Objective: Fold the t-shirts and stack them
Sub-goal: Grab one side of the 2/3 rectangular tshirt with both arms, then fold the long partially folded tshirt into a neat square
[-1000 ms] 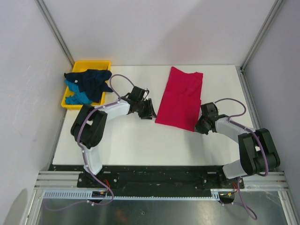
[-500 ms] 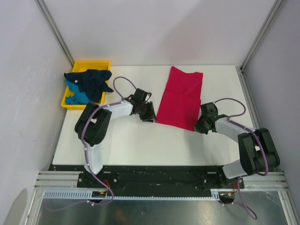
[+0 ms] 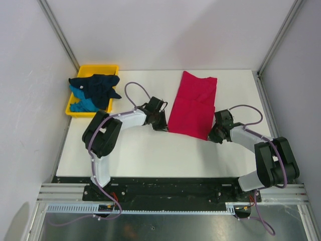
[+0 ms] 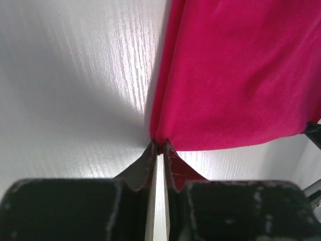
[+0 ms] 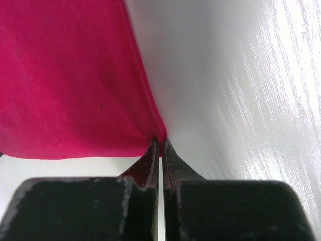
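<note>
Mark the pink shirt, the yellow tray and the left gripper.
pink shirt [image 3: 193, 103]: top view, middle of the cloth.
tray [image 3: 98, 67]: top view, bare far rim.
left gripper [image 4: 159, 145]: left wrist view, midway between its fingertips.

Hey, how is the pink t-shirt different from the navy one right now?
The crimson-pink t-shirt lies flat and smooth on the table; the navy t-shirt sits crumpled in the yellow tray. The left gripper and right gripper pinch the crimson-pink t-shirt at its near corners; no gripper touches the navy t-shirt. Both are plain, single-coloured cloth.
</note>
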